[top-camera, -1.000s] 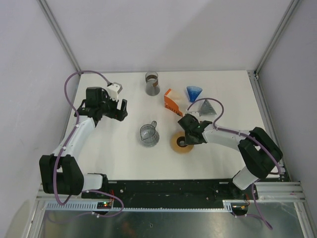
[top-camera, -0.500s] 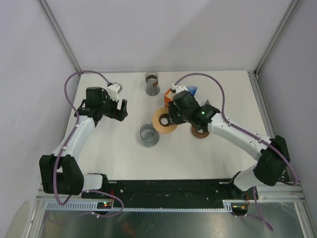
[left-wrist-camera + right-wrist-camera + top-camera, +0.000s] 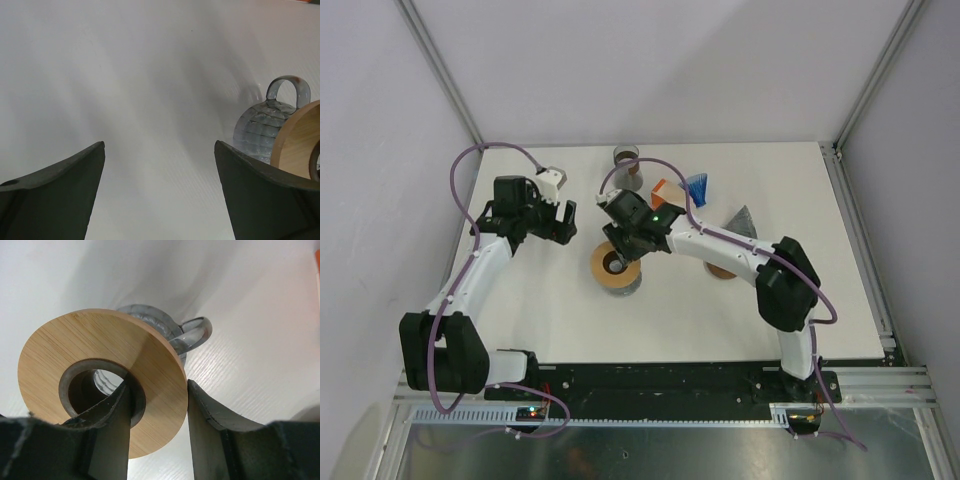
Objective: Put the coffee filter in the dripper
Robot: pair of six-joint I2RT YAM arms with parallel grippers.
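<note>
coffee filter: cannot tell which piece it is, blue ribbed cone [image 3: 699, 187] or grey cone [image 3: 747, 219]; both lie toward far right of table [image 3: 520, 320], neither held. right gripper [image 3: 160, 390] clenched on wooden ring [image 3: 100, 365], one finger through hole, other outside rim. ring tilted over glass mug [image 3: 257, 127] near table centre; contact with mug unclear. left gripper [image 3: 160, 150] spread wide, holding nothing, above bare table left of mug.
</note>
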